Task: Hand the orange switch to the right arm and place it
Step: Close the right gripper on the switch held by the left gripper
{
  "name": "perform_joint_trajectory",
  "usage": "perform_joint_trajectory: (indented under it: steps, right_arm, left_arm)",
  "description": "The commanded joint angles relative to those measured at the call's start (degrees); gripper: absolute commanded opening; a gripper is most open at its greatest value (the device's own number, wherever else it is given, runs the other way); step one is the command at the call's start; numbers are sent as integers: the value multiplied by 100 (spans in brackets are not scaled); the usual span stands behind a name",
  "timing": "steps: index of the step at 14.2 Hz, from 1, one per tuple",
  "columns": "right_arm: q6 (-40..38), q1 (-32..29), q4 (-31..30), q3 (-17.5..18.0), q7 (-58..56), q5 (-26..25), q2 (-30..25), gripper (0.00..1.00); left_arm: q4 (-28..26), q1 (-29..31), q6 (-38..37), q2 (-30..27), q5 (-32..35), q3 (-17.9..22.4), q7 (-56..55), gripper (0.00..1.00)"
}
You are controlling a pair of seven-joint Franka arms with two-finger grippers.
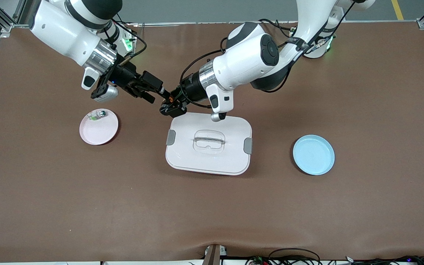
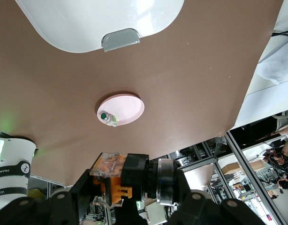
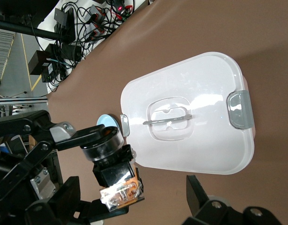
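Note:
The orange switch is held in the air over the table just beside the white container's edge nearest the robots. My left gripper is shut on its black body; in the left wrist view the switch sits between the left gripper's fingers, orange and clear terminal end outward. My right gripper meets it from the right arm's end. In the right wrist view the right gripper is open wide, and the switch's terminal end lies between its fingers, close to one finger and well apart from the other.
A white lidded container lies mid-table, just under both grippers. A pink plate toward the right arm's end holds a small clear, green and silver part. An empty blue plate lies toward the left arm's end.

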Motion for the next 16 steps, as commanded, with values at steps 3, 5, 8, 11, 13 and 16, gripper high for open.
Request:
perform_joint_trajectory:
  steps: [3, 5, 8, 11, 13, 16]
  right_arm:
    - [77, 182, 147, -43, -27, 172, 191, 100]
    - [60, 182, 182, -43, -36, 172, 218, 100]
    - [51, 182, 244, -43, -27, 172, 270, 100]
    - [51, 182, 323, -43, -36, 172, 332, 77]
    - [51, 200, 367, -43, -27, 172, 376, 76]
    - [42, 200, 411, -43, -36, 172, 385, 65]
  left_arm:
    - [91, -35, 40, 36, -82, -5, 107, 0]
    - [82, -35, 40, 36, -82, 3, 124, 0]
    - [82, -35, 40, 10, -82, -5, 116, 0]
    - [82, -26, 40, 1, -82, -5, 116, 0]
    - [82, -35, 40, 9, -82, -5, 124, 0]
    - [82, -35, 40, 36, -73, -5, 124, 0]
